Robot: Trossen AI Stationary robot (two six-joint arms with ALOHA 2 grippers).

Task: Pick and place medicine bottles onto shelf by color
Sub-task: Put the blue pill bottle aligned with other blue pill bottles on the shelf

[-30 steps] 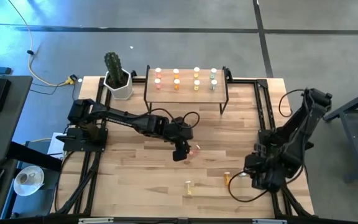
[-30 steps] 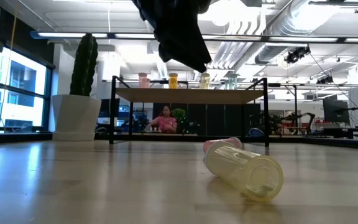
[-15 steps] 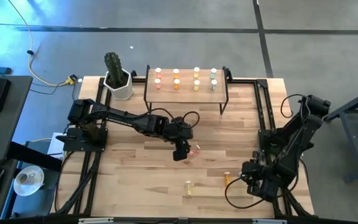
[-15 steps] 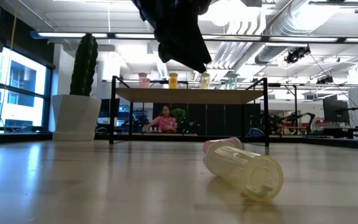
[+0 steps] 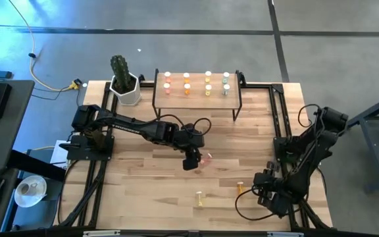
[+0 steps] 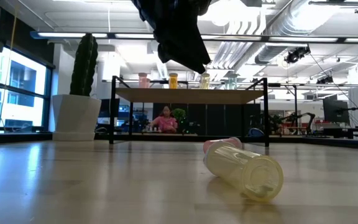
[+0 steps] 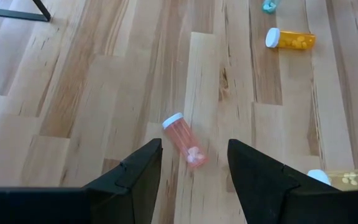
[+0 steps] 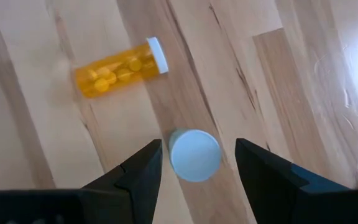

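1. The left gripper (image 7: 194,163) has held still over the mid-table through the last second, fingers spread and empty. The pink bottle (image 7: 184,139) lies on its side on the table directly below the gap, not yet touched.
2. The right gripper (image 8: 194,163) has crept lower and nearer the table's front edge. Its open, empty fingers now straddle an upright bottle (image 8: 194,155), seen cap-on, so a grasp looks near.
3. An orange bottle (image 8: 120,67) lies just beyond that one, close enough to get nudged.
4. A yellow bottle (image 5: 199,197) lies between the arms. The shelf (image 5: 197,99), already holding rows of bottles, stands beyond both grippers.
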